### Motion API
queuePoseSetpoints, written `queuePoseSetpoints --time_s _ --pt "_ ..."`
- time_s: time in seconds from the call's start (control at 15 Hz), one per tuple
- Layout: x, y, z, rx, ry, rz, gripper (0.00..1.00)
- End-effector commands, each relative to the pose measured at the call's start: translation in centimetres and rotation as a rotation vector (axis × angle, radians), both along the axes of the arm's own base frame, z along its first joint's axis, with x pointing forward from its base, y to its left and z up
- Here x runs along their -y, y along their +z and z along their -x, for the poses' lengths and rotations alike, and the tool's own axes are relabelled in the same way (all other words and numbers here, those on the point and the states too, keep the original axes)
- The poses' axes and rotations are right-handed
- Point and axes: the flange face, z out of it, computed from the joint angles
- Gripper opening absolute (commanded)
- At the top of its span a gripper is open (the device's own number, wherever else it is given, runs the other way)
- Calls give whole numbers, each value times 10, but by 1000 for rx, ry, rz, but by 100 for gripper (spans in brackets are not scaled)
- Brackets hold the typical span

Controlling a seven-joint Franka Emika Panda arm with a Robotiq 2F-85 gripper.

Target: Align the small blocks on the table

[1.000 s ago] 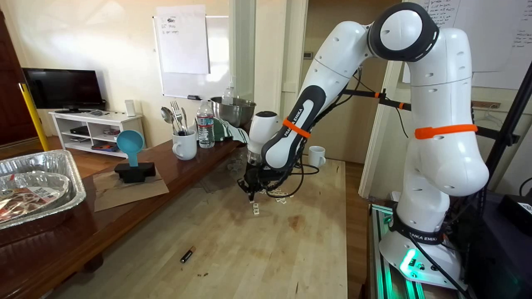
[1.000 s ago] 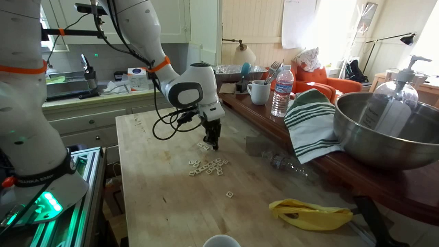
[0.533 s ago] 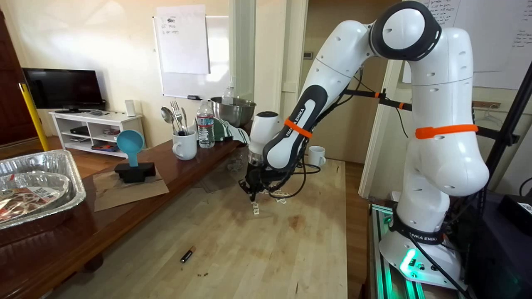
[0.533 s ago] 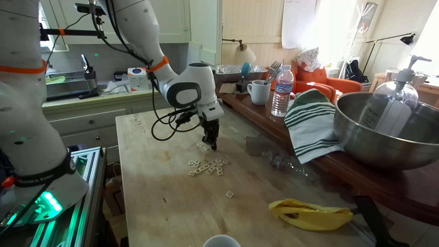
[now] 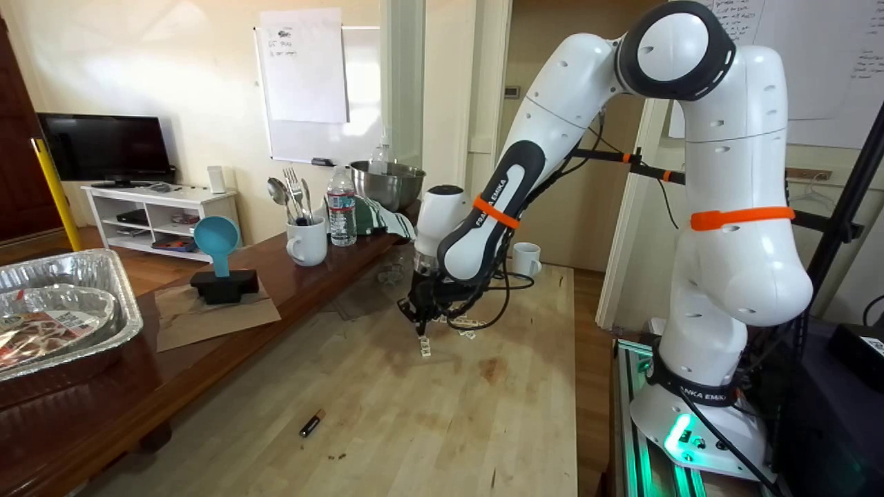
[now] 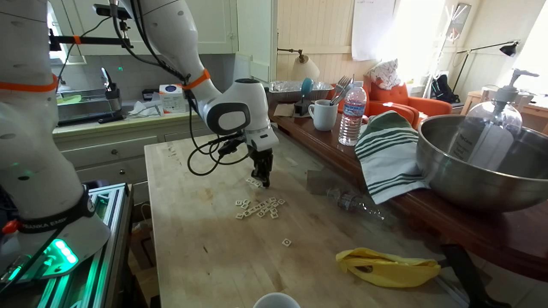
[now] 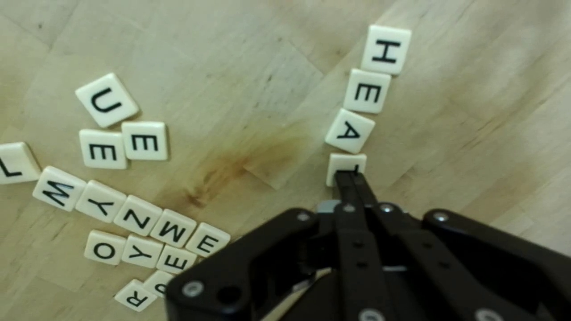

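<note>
On the table (image 5: 428, 421), small blocks (image 7: 173, 228) lie between mug (image 5: 525, 259) and battery (image 5: 312, 423).

A water bottle (image 6: 352, 113) stands beside a white mug (image 6: 324, 117) of cutlery (image 6: 341, 88) on a dark wooden counter (image 5: 273, 275), near a striped towel (image 6: 387, 149) and a steel bowl (image 6: 479, 188) holding a pump bottle (image 6: 488, 132). Farther along, a foil tray (image 5: 126, 310) sits by a black stand (image 5: 224, 287). Beyond, a television (image 5: 103, 148) tops a white cabinet (image 5: 197, 196).

Pale lettered blocks (image 7: 109, 95), flat on the desk (image 7: 250, 67), wrist view, crooked H-E-A-T row (image 7: 367, 91) at two o'clock, larger cluster (image 7: 137, 215) toward eight o'clock
</note>
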Motion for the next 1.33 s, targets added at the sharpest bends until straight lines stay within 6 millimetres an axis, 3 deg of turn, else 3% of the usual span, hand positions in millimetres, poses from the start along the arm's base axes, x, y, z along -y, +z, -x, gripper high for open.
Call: queuePoseSetpoints --time_s 0.0,0.67,1.27 --pt "-2 -16 14 -50 -44 -30 0" --pt "-4 -17 17 -61 -115 -83 0" --pt "4 6 28 -28 -108 -56 0"
